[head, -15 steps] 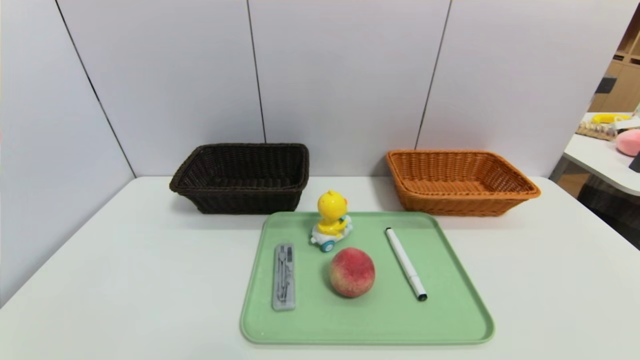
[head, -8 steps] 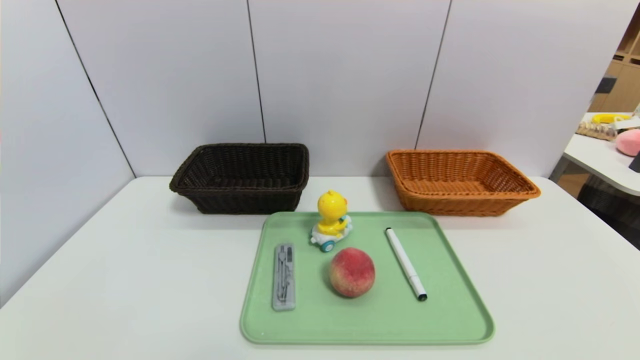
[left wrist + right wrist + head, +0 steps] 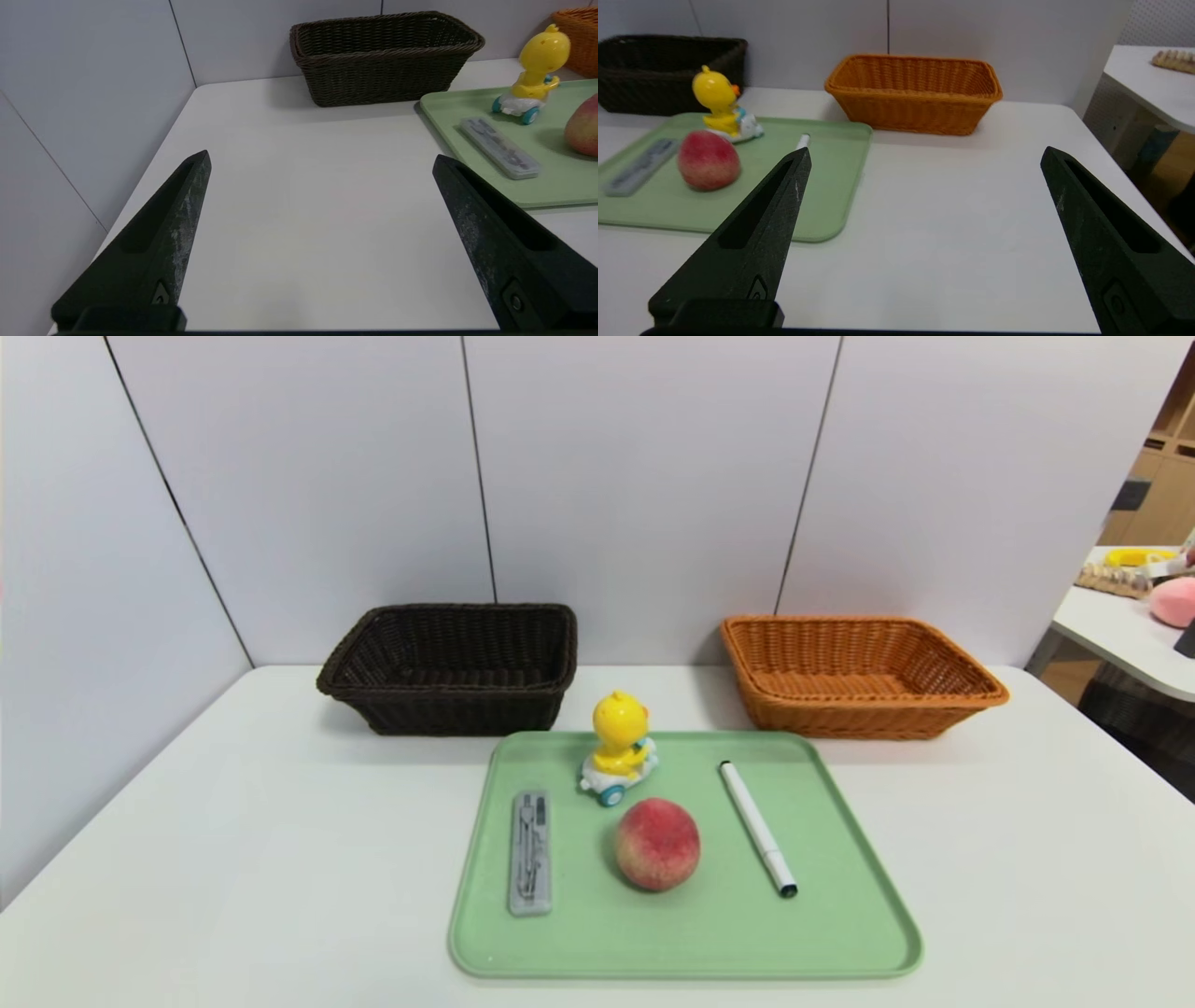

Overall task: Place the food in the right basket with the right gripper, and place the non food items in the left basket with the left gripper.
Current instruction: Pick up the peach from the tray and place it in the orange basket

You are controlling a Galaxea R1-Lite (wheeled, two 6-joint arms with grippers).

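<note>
Peach (image 3: 657,845) on tray (image 3: 686,975), lower centre of head view; nothing sorted; my left tool (image 3: 322,156), right tool (image 3: 928,150) wide, empty above bench (image 3: 233,859).

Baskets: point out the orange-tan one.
It is the basket on the robot's right, behind the tray's right side; the other basket is dark brown.

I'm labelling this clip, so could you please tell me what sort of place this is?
Probably a robot test station: a tray of mixed items, two baskets and plain panels behind.
</note>
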